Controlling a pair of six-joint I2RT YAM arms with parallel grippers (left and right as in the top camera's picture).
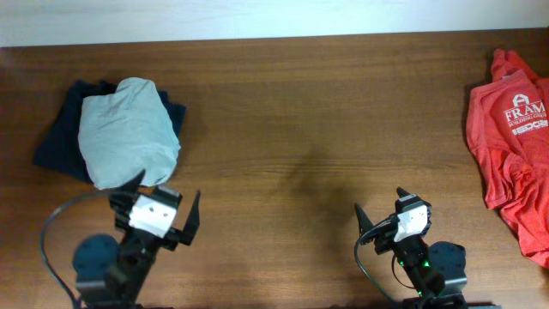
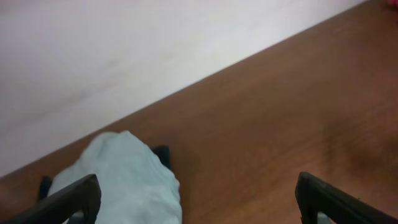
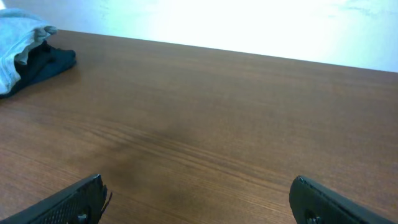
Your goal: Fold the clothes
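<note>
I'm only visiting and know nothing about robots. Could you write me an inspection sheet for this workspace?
Surface: table, brown wood, no stains seen.
Job's things: pale grey-blue shirt bundled on top of a navy shirt, far left; red shirt with white lettering lying loose at the right edge, partly out of frame.
Clutter: nothing seen.
Grippers: left gripper and right gripper both open and empty, near edge.
Cables: black cable loops beside the left arm.
Surroundings: pale wall behind the table.
</note>
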